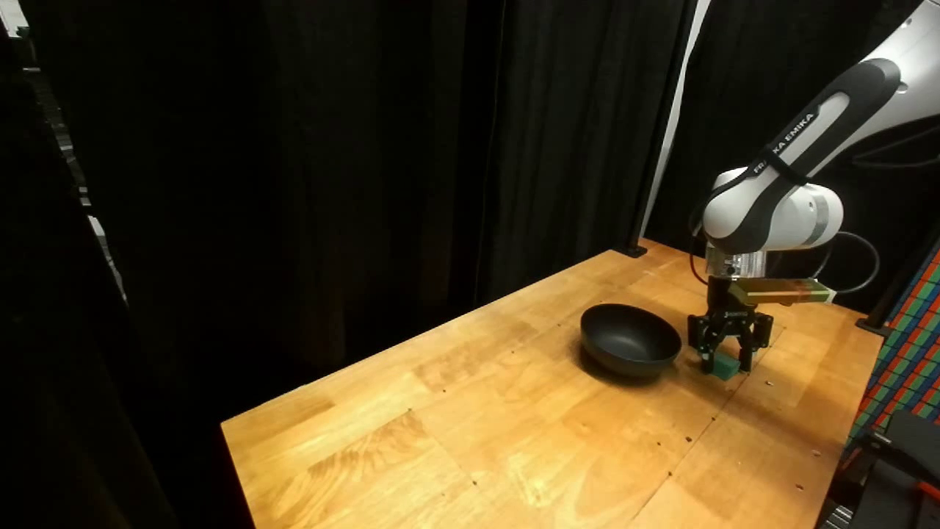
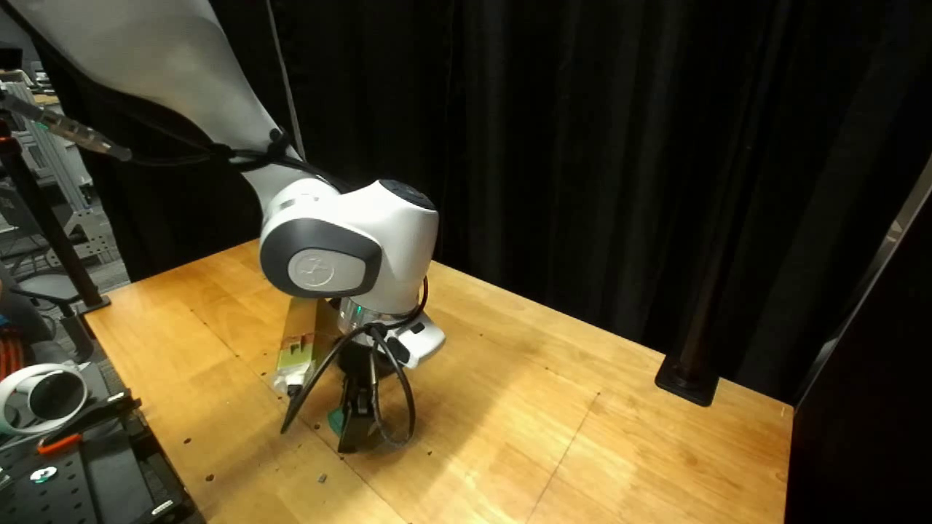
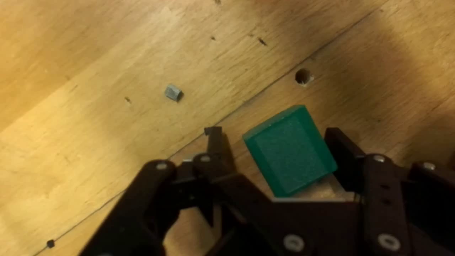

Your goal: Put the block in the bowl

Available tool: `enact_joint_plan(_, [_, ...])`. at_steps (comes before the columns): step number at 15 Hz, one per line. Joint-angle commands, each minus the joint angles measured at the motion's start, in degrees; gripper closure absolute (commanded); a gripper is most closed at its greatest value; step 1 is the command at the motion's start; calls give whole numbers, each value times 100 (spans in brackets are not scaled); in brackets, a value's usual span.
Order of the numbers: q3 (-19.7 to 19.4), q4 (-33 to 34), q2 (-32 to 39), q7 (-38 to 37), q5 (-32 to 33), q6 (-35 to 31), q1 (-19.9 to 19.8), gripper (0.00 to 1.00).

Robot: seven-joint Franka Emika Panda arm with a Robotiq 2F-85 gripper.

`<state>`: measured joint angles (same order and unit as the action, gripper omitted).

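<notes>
"Where's the block (image 3: 289,153)?"

"Seemingly on the table (image 3: 106,64), inside the claw (image 3: 274,142), which stands wide, not gripping. It's skewed there, so closing could twist it loose."

"And the bowl (image 1: 630,336)?"

"Past the claw, just beside it; carried too low, the block could bump it."

In the wrist view the end effector (image 3: 273,132) ran off the bottom edge, and whether it touched the block (image 3: 291,153) could not be told; a grey scrap (image 3: 172,92) was too small to identify. The bowl (image 1: 630,344) could not be made out behind the arm (image 2: 397,247) in an exterior view, where only a green sliver of the block showed past the end effector. A strap (image 1: 787,167) covered part of the arm's lettering (image 1: 800,129). In both exterior views the edges cropped the arm and the table (image 1: 514,455).
</notes>
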<state>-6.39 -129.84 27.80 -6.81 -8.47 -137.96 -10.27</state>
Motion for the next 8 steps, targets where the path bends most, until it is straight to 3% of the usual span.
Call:
enact_joint_plan(1, [76,71,-65,294,-277,309,-152,58])
enact_joint_plan(3, [59,17,-202,303,-417,488,-175,68])
enact_joint_plan(8, [-241,-407,-1203,-102,-283,793,-42,68])
